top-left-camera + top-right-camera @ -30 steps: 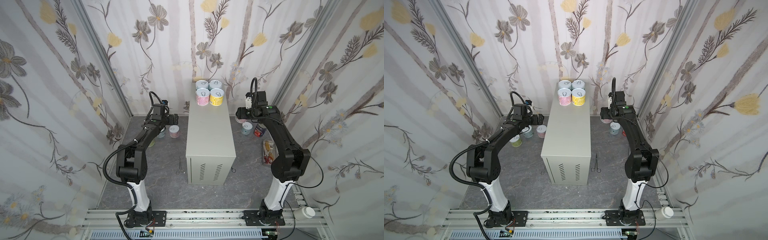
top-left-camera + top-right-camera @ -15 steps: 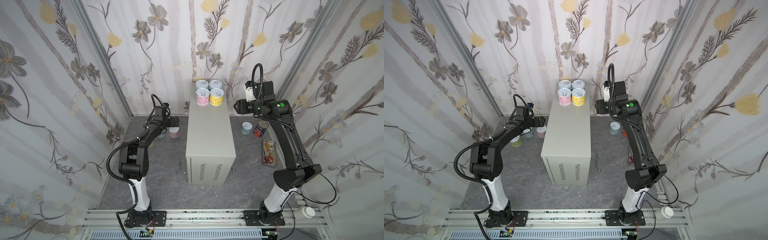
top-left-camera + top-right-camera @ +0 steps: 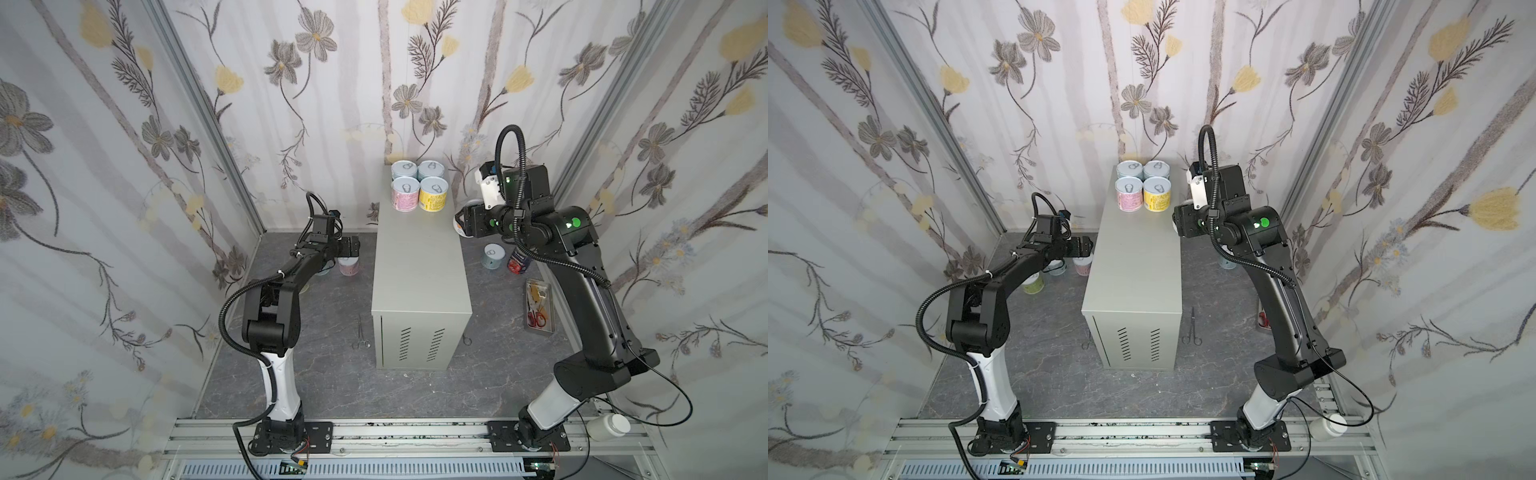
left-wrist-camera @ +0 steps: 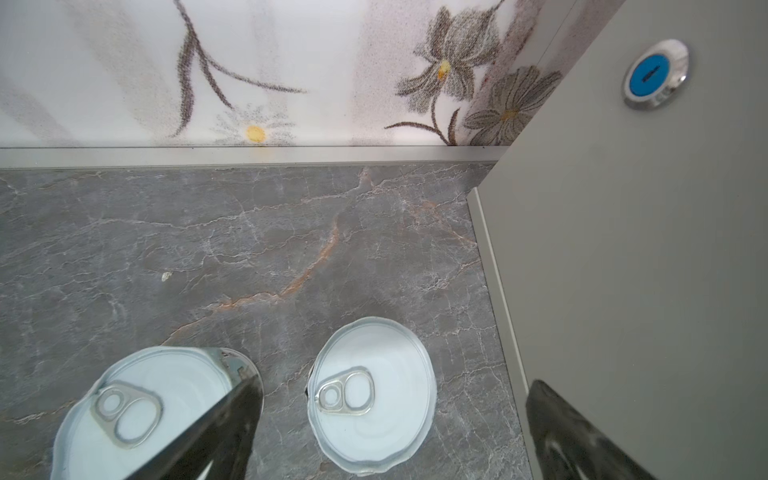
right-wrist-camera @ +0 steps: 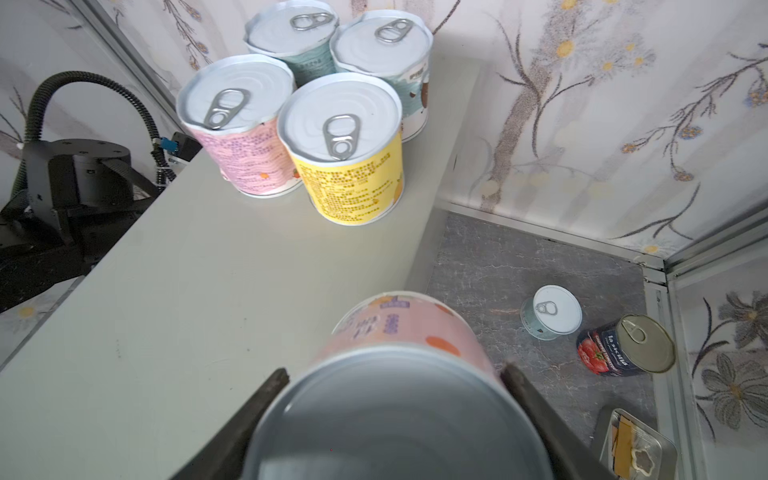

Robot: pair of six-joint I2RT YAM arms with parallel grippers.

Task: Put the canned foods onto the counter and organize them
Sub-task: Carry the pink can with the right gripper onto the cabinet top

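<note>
1. Canned foods: four short white-lidded pull-tab cans stand in a tight square at the far end of the tall light-grey metal counter (image 3: 419, 266). The rear blue-labelled can (image 3: 404, 169) and its blue-labelled neighbour (image 3: 431, 169) are behind. The pink-labelled can (image 3: 405, 196) and the yellow-labelled can (image 3: 433, 196) are in front.
2. The right gripper (image 5: 392, 382) is clenched on a pink orange-spotted can (image 5: 399, 328). The can is tipped with one flat end toward the wrist camera, above the counter's right edge.
3. The left gripper (image 3: 352, 247) is spread wide, low beside the counter's left wall. A pink floor can (image 4: 370, 399) shows between its jaws on the grey marbled floor (image 4: 249, 249), and a second floor can (image 4: 137, 415) stands just beside it.
4. Right of the counter, on the floor, a pale-blue can (image 3: 493, 255) stands just beside a taller dark-blue tomato can (image 3: 519, 262).
</note>
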